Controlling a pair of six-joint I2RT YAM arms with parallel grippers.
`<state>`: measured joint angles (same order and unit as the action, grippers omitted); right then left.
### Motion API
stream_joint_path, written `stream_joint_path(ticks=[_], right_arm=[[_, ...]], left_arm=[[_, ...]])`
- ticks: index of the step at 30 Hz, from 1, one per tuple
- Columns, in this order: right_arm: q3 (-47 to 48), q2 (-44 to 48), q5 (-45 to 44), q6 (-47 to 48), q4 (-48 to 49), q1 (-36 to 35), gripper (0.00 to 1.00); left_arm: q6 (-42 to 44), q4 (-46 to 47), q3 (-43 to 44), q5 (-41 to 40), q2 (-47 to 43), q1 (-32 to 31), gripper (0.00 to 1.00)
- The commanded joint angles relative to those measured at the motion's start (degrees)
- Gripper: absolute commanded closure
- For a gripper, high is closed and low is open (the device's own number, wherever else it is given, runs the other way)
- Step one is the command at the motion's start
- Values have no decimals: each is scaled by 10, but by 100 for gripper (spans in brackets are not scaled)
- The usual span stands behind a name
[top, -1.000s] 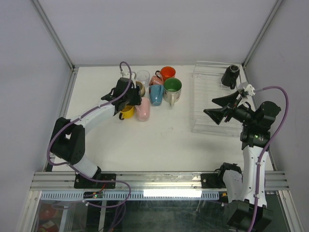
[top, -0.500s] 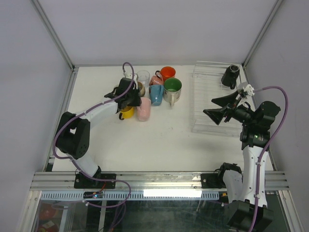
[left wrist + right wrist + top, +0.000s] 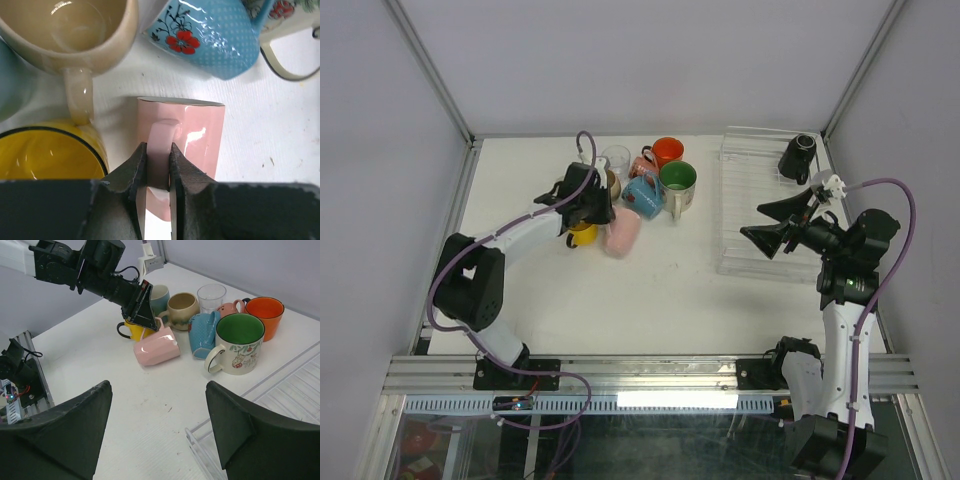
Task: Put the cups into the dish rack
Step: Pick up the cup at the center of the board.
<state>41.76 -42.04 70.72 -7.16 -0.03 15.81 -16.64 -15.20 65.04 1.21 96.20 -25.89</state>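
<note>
A pink mug (image 3: 197, 135) lies on its side on the table, and my left gripper (image 3: 158, 150) is shut on its handle. From above, this mug (image 3: 622, 233) is at the front of the cluster of cups, with the left gripper (image 3: 602, 212) over it. Around it are a yellow mug (image 3: 582, 234), a beige mug (image 3: 75, 30), a blue flowered mug (image 3: 644, 195), a green-lined white mug (image 3: 677, 184), an orange mug (image 3: 667, 151) and a glass tumbler (image 3: 616, 158). The clear dish rack (image 3: 750, 200) holds a black mug (image 3: 797, 155). My right gripper (image 3: 753, 220) hovers open over the rack's left side.
In the right wrist view the dish rack's corner (image 3: 280, 405) shows at lower right, with bare white table between it and the pink mug (image 3: 156, 349). Grey walls enclose the table on three sides.
The left jaws have closed on the pink mug's handle. The pink mug has turned and slid slightly forward, and the blue mug beside it has turned too. The right arm has not moved.
</note>
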Motion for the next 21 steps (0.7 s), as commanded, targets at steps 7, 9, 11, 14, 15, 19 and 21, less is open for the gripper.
stream_joint_path(ticks=[7,9,11,14,15,19,21], right_arm=[[5,-3,2,10,13,-8,21],[5,-9,15,9,15,-10,21],[2,-18,38,4,24,-14,21],[-8,-35,73,-11,51,-35,21],[-11,-42,85,-11,57,-50,20],[-20,-79,117,15,51,-109,21],[-30,-93,117,34,50,-141,22]], left_arm=[[73,52,-63,161,-171,-22,100],[92,62,-89,161,-209,-45,100],[109,77,-115,133,-242,-79,100],[140,110,-156,92,-291,-137,100],[146,125,-170,84,-304,-153,100],[175,188,-224,48,-360,-208,100],[188,221,-252,28,-382,-235,100]])
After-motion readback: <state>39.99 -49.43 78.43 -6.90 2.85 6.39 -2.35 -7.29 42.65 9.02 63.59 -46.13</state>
